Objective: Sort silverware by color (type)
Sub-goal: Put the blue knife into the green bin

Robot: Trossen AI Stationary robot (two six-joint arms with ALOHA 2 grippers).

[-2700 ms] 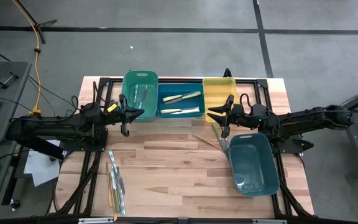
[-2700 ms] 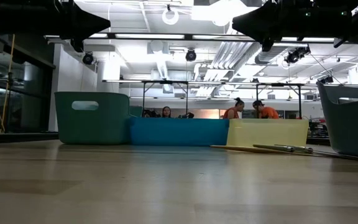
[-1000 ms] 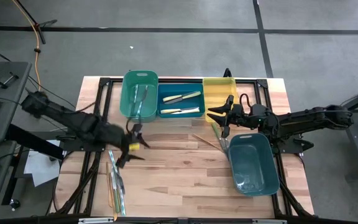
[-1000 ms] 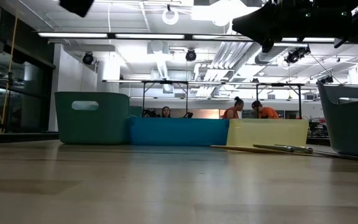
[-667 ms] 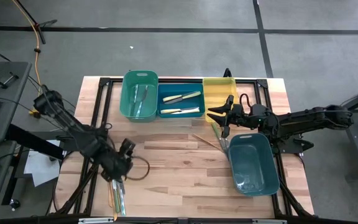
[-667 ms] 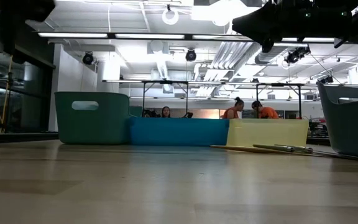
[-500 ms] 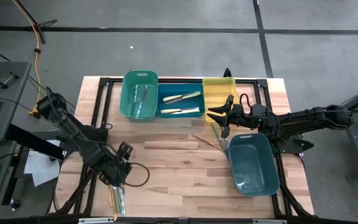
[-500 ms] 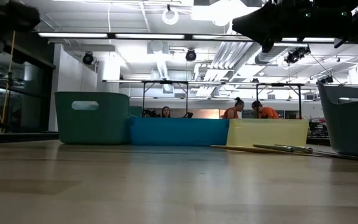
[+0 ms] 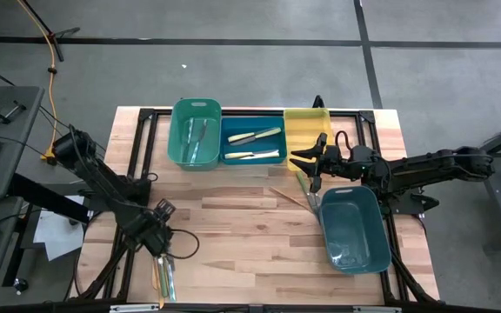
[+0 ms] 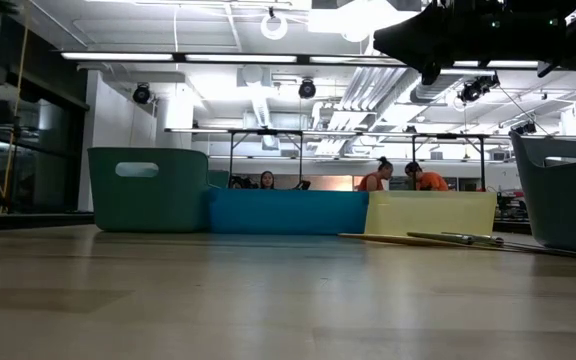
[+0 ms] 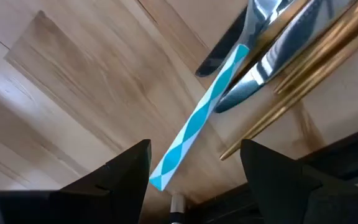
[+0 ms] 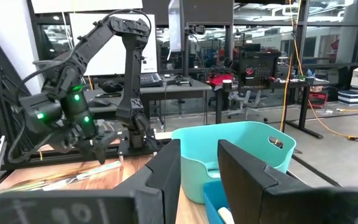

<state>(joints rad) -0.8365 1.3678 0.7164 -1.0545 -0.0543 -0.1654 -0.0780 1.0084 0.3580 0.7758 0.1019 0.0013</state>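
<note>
Silverware [image 9: 163, 276] lies in a small pile at the near left edge of the table [image 9: 250, 243]: thin utensils with silvery ends, one with a clear-bluish faceted handle [image 11: 194, 121], others with brownish-gold handles [image 11: 291, 87], all lying crossed over one another on the wood. The left gripper [image 9: 159, 239] hangs just above this pile with its jaws spread wide and nothing between them; in the left wrist view its two dark fingers [image 11: 120, 177] stand on either side of the bluish handle without touching it.

Farther across, near the table's middle right, a few more utensils [image 9: 290, 196] lie loose on the wood, just beside the large teal bin [image 9: 355, 230] that sits tilted by the right edge. The right gripper [image 9: 307, 165] hangs above the yellow bin [image 9: 303, 130], over these loose pieces; its jaws are partly apart, and whether anything is between them cannot be told.

Along the far edge stand three bins in a row: a green bin [image 9: 194, 135] holding silvery utensils, a blue bin [image 9: 252, 143] holding a few pale yellow-handled pieces [image 9: 255, 136], and the yellow bin. In the low view these bins block the far table edge, with people [image 10: 398, 175] seated in the room beyond.
</note>
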